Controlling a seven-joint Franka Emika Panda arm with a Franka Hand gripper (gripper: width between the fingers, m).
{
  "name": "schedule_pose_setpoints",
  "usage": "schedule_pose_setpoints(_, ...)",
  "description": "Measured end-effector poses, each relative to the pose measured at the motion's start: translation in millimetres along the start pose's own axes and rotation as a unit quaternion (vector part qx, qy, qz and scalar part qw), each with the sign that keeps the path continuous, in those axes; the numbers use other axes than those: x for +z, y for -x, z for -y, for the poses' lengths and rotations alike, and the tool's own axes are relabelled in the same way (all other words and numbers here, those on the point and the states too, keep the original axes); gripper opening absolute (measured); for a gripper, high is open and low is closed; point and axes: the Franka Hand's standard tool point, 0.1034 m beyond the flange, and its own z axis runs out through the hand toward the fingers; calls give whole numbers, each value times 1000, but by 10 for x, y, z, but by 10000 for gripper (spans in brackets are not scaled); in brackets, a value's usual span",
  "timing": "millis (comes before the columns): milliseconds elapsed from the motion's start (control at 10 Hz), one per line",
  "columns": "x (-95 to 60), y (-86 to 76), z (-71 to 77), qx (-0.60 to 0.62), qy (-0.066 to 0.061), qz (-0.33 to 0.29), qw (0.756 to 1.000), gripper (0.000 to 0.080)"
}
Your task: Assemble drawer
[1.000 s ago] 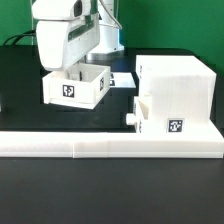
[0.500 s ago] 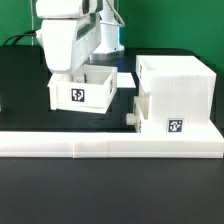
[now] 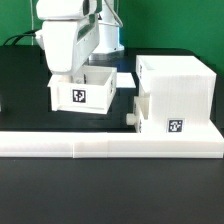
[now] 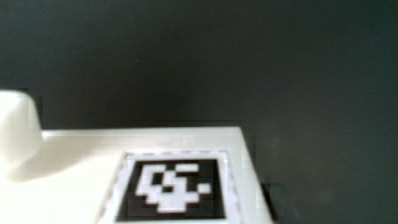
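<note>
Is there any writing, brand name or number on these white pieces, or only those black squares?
No readable words, brands or numbers anywhere.
Loose tray: a black-and-white square tag, a pattern, not text.
Housing: a like tag, too small to make out.
Wrist view: one tag close up, blurred blocks, no letters.

Bright even lighting, whites nearly blown out; wrist view blurred

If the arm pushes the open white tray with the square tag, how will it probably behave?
The shallow white plastic tray looks rigid with thin walls, so it probably keeps its shape. It is hollow, so likely light. Its flat base suggests sliding, not rolling; a push high on a wall might tilt it.
</note>
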Motion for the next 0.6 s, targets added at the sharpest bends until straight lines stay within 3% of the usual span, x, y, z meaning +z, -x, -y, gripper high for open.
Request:
schedule_pose_setpoints(300,20,2,-1,1,-1,-1,1000,42)
schedule_pose_setpoints(600,21,-153,-136,21,0,-4,1000,42)
